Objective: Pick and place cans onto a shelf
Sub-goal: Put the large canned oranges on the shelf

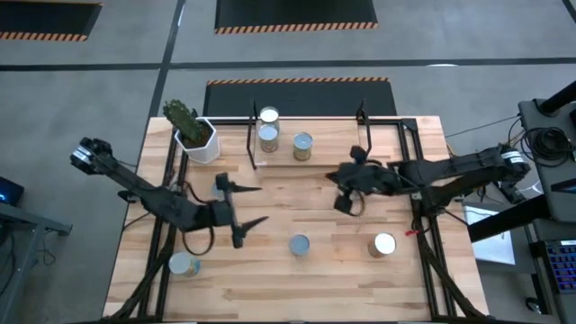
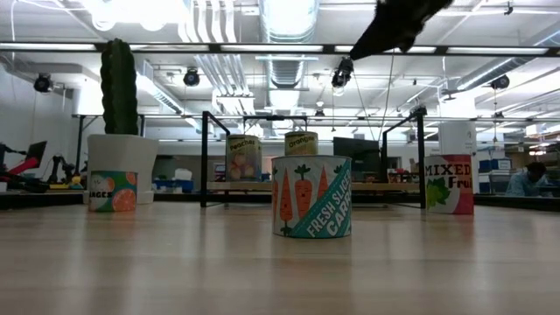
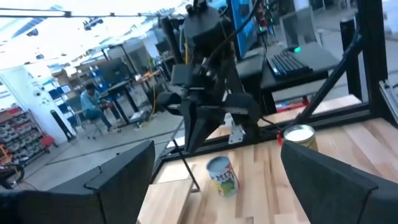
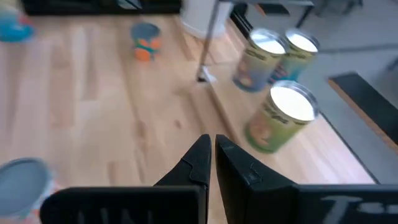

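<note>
Left end effector (image 1: 255,206) near carrot can (image 1: 299,245)

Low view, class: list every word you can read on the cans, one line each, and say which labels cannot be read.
"FRESH SLICED CARR", the rest curving out of sight: carrot can in the middle.
"MIXED" above "Fru", cut off: red and white can at the right.
"Orange": can on the shelf.
"NGE", only the end of a word: orange-picture can at the left.
Too small to read: label of the other shelf can.
</note>
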`<state>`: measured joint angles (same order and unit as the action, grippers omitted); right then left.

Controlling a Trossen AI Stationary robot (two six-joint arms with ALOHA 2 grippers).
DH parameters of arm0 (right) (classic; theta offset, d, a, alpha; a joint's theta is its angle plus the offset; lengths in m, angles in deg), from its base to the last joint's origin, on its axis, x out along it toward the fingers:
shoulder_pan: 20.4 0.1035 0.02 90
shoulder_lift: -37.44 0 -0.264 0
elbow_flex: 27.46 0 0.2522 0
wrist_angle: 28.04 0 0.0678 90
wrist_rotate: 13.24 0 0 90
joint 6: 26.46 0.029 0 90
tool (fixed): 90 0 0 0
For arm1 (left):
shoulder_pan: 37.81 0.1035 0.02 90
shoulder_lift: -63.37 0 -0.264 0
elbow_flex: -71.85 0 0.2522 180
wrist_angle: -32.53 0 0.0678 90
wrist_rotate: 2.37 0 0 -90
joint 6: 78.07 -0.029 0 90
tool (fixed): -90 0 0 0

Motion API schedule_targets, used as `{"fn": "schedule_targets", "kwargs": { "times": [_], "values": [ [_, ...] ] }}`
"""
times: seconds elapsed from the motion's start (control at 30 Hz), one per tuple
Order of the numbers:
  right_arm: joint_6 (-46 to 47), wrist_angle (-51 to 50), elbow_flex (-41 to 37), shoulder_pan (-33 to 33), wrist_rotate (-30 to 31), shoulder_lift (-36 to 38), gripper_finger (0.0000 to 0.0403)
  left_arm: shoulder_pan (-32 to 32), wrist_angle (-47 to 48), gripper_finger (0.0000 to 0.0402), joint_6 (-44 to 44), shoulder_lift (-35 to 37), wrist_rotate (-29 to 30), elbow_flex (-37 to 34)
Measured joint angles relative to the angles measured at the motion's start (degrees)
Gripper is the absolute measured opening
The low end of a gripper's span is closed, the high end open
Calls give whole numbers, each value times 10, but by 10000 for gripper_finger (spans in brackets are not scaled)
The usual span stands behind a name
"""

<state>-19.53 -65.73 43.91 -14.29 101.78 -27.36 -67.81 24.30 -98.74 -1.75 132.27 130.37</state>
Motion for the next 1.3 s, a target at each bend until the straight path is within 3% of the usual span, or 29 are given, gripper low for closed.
{"fn": "schedule_targets", "kwargs": {
  "times": [0.17, 0.47, 0.87, 1.1, 1.3],
  "values": [
    [-16, -90, 106, -60, -37, -81, 13, 0, -18, 330, -1, 49, 0, -48],
    [-71, -179, 241, -155, -114, -224, 13, -1, 6, 330, 33, 83, 0, -52],
    [-127, -177, 253, -227, -135, -335, 13, -1, 11, 330, 38, 80, -1, -52],
    [-159, -105, 253, -256, -104, -347, 13, -1, 11, 330, 36, 80, 0, -52],
    [-160, -105, 253, -255, -110, -333, 13, -1, 11, 330, 34, 80, -1, -52]
  ]
}}
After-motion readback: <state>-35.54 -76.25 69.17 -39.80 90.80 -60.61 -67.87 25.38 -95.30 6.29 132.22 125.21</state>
